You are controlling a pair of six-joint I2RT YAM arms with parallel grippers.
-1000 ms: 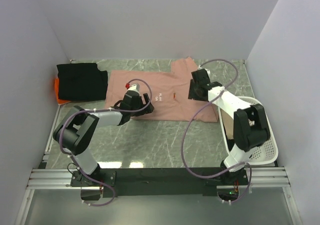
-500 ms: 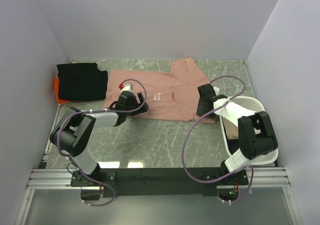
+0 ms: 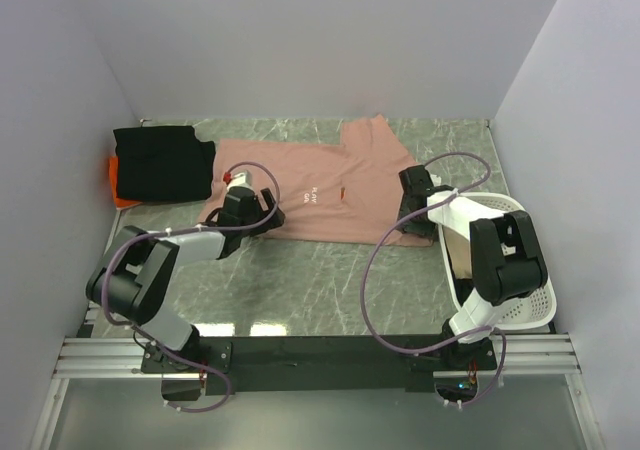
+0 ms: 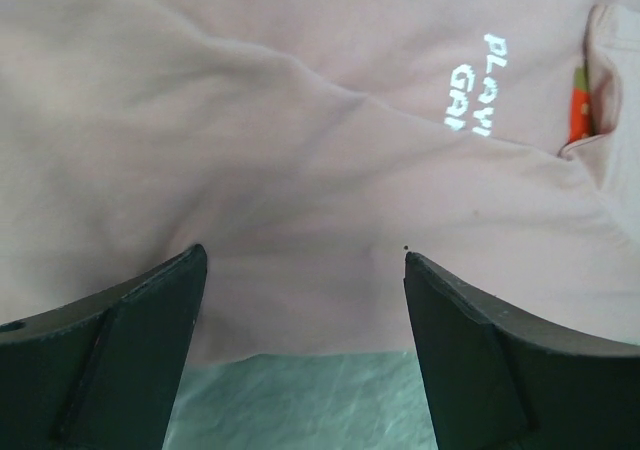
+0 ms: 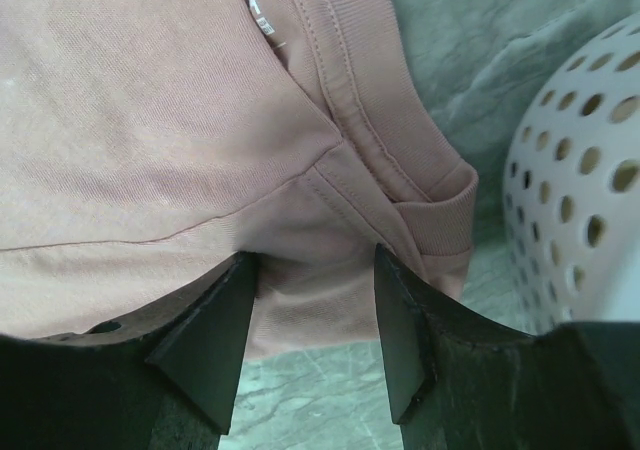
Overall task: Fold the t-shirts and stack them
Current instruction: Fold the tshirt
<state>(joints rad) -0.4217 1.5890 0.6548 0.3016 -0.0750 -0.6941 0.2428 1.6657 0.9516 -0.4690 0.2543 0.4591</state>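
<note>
The dusty-pink t-shirt (image 3: 320, 185) lies spread flat across the middle of the table, with white text and a small graphic on its chest. My left gripper (image 3: 248, 210) is open at the shirt's near-left hem. In the left wrist view the hem (image 4: 300, 310) lies between my wide-open left gripper (image 4: 305, 257). My right gripper (image 3: 412, 210) is open at the shirt's near-right corner. There the right gripper (image 5: 312, 258) straddles pink cloth (image 5: 150, 120) beside a ribbed cuff (image 5: 440, 210). The black t-shirt (image 3: 165, 160) lies folded at the far left on the orange one (image 3: 117, 185).
The white mesh laundry basket (image 3: 525, 290) stands at the right edge, close beside my right gripper, and its holed wall shows in the right wrist view (image 5: 590, 170). Grey walls close in the table on three sides. Bare marble (image 3: 320, 280) lies in front of the shirt.
My right gripper has come down from the shirt's upper right part to its near-right corner. My left gripper has slid left along the near hem. The shirt lies flatter.
</note>
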